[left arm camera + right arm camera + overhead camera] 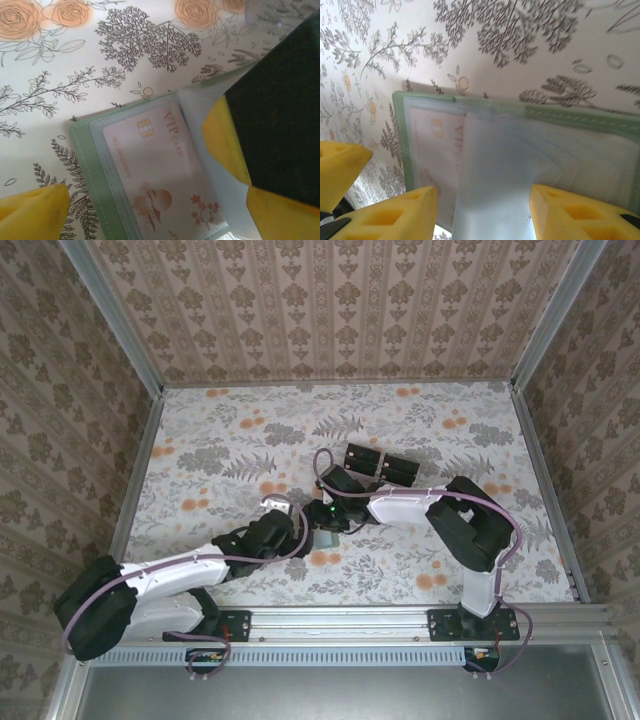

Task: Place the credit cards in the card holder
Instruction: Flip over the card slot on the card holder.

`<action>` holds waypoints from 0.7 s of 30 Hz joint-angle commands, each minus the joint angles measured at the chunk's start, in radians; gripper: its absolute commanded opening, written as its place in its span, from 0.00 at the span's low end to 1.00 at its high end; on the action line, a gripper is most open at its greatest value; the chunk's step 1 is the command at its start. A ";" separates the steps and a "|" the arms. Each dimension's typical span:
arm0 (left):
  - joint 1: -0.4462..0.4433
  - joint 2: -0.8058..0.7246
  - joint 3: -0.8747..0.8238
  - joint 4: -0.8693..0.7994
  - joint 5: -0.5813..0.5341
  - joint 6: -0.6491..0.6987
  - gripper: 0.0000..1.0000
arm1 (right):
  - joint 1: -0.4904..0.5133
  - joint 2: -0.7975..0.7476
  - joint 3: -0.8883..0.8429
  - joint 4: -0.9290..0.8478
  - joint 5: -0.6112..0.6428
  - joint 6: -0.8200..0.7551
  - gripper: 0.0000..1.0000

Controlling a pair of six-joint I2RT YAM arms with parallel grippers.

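Note:
The card holder [325, 537] lies open on the floral table between both arms. In the left wrist view its green edge [82, 165] frames a clear sleeve holding a pale pink credit card [150, 170] printed "VIP CARD". My left gripper [155, 212] hangs open and wide just above that card, touching nothing. My right gripper [484, 210] is half open around an upright clear inner leaf [495, 170] of the card holder [545, 117]. A gap shows beside its left finger. The same card [435, 150] shows faintly behind the leaf. From above, both grippers [300, 530] [322, 512] meet over the wallet.
A clear stand with black blocks [380, 465] sits just behind the right gripper. The black and yellow bulk [270, 110] of the right gripper crowds the right side of the left wrist view. Metal frame rails [540, 470] and wallpapered walls bound the table.

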 commanded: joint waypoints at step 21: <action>-0.019 -0.072 -0.037 0.039 0.022 0.064 1.00 | 0.007 0.027 -0.003 0.030 -0.047 0.047 0.53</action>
